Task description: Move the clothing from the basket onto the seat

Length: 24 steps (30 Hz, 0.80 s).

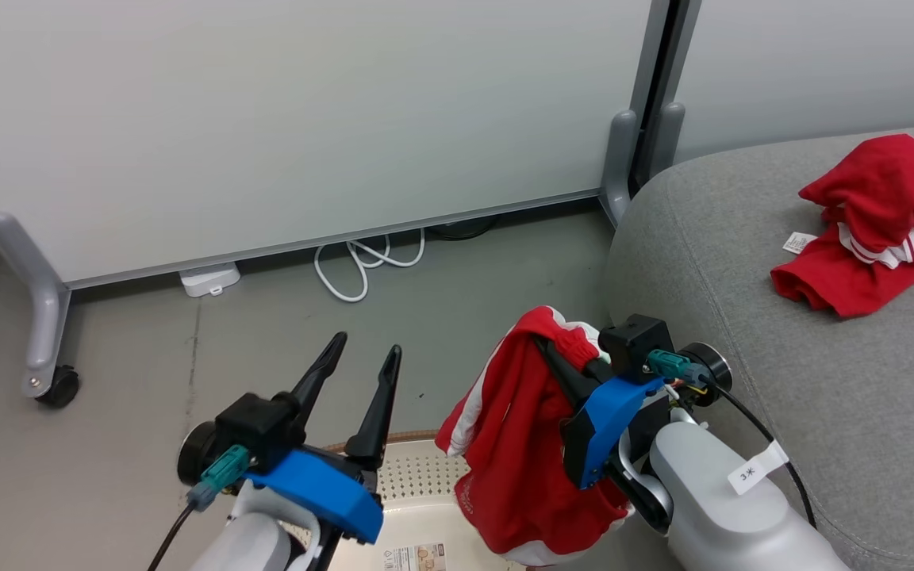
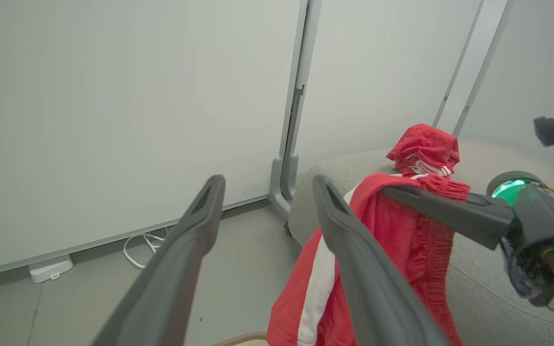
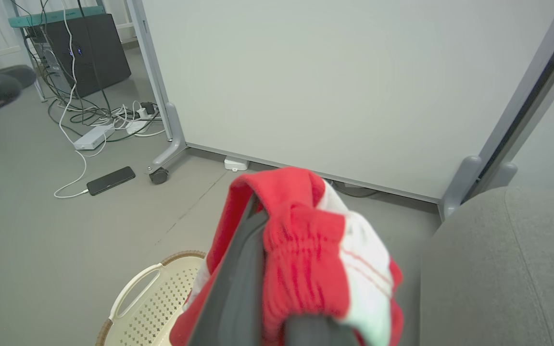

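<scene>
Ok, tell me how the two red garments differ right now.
The held garment hangs from the shut right hand, while the other garment lies on the seat. The held garment drapes long, by the basket; the other garment sits crumpled in a heap. Both are red with white stripe trim.

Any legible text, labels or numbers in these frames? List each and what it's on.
"3" plus an unclear mark: cable tag on the right arm.
Unreadable, too small: sticker inside the basket.
Unreadable, blurred: white label on the red garment lying on the seat.
</scene>
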### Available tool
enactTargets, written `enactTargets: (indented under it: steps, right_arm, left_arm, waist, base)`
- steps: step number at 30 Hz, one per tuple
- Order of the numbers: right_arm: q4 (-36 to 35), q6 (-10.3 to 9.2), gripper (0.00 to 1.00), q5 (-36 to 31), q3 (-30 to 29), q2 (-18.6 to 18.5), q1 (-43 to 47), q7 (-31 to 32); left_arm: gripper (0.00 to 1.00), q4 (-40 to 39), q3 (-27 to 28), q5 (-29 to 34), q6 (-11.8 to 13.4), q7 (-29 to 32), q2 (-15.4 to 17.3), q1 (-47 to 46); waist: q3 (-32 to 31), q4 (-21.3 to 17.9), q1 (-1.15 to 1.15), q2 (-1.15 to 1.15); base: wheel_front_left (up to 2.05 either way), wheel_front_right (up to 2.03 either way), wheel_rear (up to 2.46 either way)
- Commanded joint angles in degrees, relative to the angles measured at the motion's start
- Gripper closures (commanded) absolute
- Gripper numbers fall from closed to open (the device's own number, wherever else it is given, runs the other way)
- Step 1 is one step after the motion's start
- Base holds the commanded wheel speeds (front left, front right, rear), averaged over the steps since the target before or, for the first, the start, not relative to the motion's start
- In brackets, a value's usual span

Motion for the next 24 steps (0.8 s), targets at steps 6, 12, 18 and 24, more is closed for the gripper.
enactTargets:
  steps: [6, 12, 18, 24]
  right_arm:
    - [-1.3, 0.03, 1.0, -1.3, -1.1, -0.8, -0.3, 0.0]
    - [-3.3, 0.02, 1.0, -2.0, -1.7, -1.0, 0.8, 0.5]
    - [-5.3, 0.03, 1.0, -2.4, -2.5, -1.0, 1.4, 1.1]
    - [-7.3, 0.03, 1.0, -3.0, -3.2, -0.9, 2.3, 1.6]
  left_arm:
    - [0.0, -7.2, 10.0, 6.8, -0.5, -0.3, 0.4, 10.3]
    - [0.0, -10.2, 17.1, 11.6, -2.0, -0.3, -1.4, 17.1]
    - [0.0, -11.3, 21.3, 15.1, -3.7, -0.3, -3.6, 19.6]
    - [0.0, -11.5, 23.0, 17.4, -5.1, -0.3, -5.3, 19.0]
  waist:
    - [0.5, -2.3, 0.0, 0.0]
    - [0.7, -4.9, 0.0, 0.0]
    - [1.5, -8.3, 0.0, 0.0]
    - [2.7, -12.8, 0.0, 0.0]
  base:
    - [0.0, 0.0, 0.0]
    - [0.0, 0.0, 0.0]
    - [0.0, 0.0, 0.0]
    - [0.0, 0.0, 0.0]
